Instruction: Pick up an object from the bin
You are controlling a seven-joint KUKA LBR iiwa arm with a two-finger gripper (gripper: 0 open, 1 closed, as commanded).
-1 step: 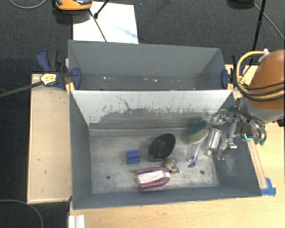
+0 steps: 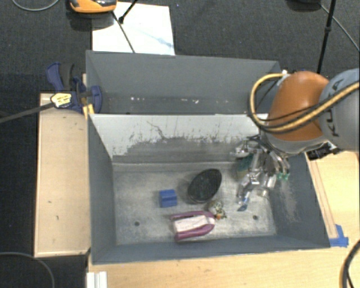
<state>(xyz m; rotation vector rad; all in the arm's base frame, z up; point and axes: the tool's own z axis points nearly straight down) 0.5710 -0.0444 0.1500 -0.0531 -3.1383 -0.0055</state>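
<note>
hand (image 2: 245, 201) low right in bin (image 2: 169, 140), grip unclear, black oval (image 2: 203, 185) beside it, long axis tilting up-right

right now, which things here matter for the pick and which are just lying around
Job in hand:
- gripper, low at the bin's right
- pickable: black oval pad, blue block, purple-and-white packet, small gold trinket

Lying about, beyond the bin:
- white sheet
- orange thing

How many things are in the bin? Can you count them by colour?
Blue: 1, small block
Black: 1, oval thing
Purple and white: 1, packet
Mixed colours: 1, tiny thing
Total: 4
</note>
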